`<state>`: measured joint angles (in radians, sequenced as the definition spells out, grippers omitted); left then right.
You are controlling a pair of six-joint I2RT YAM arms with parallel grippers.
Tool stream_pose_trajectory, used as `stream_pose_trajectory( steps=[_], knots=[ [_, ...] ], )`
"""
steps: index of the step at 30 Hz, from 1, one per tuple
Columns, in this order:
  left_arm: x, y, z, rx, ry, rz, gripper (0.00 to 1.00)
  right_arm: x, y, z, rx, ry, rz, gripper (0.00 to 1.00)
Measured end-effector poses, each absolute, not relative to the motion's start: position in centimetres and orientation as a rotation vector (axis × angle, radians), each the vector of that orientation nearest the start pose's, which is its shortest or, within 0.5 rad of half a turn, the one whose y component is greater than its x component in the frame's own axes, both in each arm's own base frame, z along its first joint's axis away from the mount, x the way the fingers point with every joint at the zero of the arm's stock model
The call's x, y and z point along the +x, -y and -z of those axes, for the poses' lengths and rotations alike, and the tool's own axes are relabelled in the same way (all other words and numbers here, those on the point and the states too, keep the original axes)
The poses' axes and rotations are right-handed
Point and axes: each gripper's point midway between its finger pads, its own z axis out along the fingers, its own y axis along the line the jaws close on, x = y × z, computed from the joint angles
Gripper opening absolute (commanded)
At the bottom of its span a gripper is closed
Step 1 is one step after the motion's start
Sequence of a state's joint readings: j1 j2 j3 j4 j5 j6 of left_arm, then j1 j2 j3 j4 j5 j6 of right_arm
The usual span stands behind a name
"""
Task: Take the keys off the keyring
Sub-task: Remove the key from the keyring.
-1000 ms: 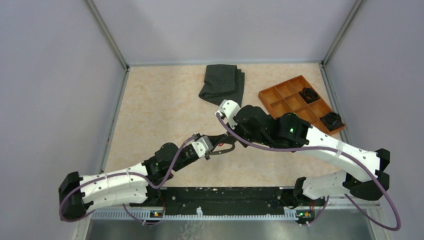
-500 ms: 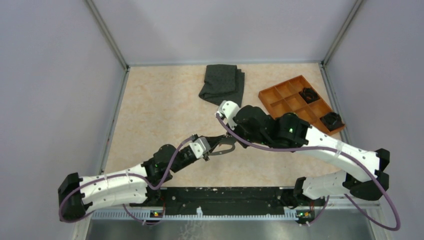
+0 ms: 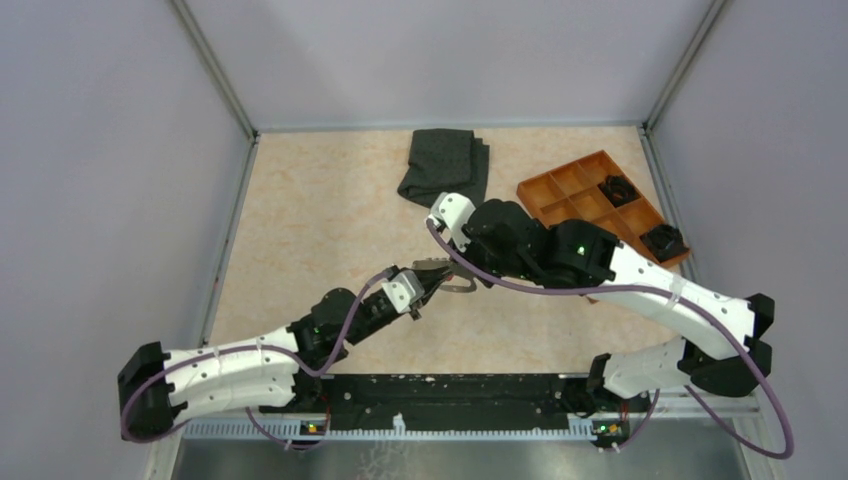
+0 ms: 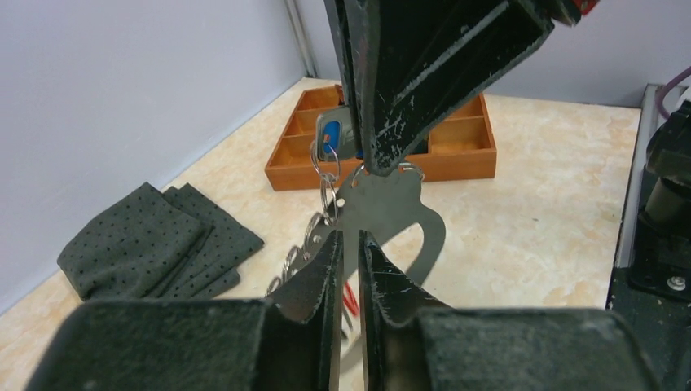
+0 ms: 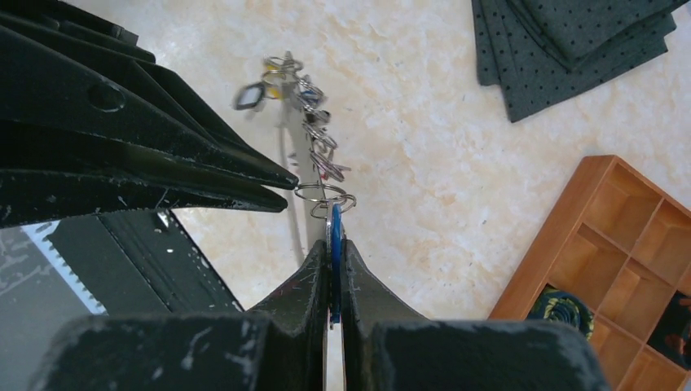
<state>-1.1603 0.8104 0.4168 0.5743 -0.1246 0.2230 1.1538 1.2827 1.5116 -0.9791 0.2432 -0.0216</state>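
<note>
In the right wrist view my right gripper (image 5: 330, 244) is shut on a blue-headed key (image 5: 335, 269), seen edge-on. That key (image 4: 330, 134) hangs by small metal rings (image 4: 327, 175) from the pale grey keyring (image 4: 395, 212). More keys (image 5: 273, 81) dangle along the ring chain, and a red one (image 4: 350, 297) shows below. My left gripper (image 4: 349, 236) sits just under the keyring's band. Its fingers stand a narrow gap apart, with floor showing through. In the top view both grippers meet at mid-table, left (image 3: 430, 284) and right (image 3: 443, 264).
A folded dark grey cloth (image 3: 445, 165) lies at the back centre. An orange compartment tray (image 3: 560, 190) at the back right holds two black clumps (image 3: 618, 187). A metal rail (image 3: 450, 395) runs along the table's near edge.
The left jaws were tight together and now stand slightly apart. The right arm has shifted a little toward the back left, and the keyring has risen with it.
</note>
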Motion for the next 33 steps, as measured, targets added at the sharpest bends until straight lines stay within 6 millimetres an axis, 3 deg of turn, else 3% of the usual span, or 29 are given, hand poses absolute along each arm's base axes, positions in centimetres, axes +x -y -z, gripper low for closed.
stream_pose_trajectory(
  steps=[9,26,33],
  knots=[
    [16.5,30.2,-25.7,0.853,-1.200,0.680,0.27,17.2,-27.3,-28.0,-1.186,-2.006,-0.268,0.00],
    [17.1,30.1,-27.3,0.843,-1.161,0.633,0.28,17.3,-27.4,-27.9,-1.186,-2.008,-0.264,0.00],
    [17.4,30.7,-27.5,0.854,-1.158,0.620,0.23,17.3,-27.4,-27.8,-1.187,-2.009,-0.263,0.00]
  ],
)
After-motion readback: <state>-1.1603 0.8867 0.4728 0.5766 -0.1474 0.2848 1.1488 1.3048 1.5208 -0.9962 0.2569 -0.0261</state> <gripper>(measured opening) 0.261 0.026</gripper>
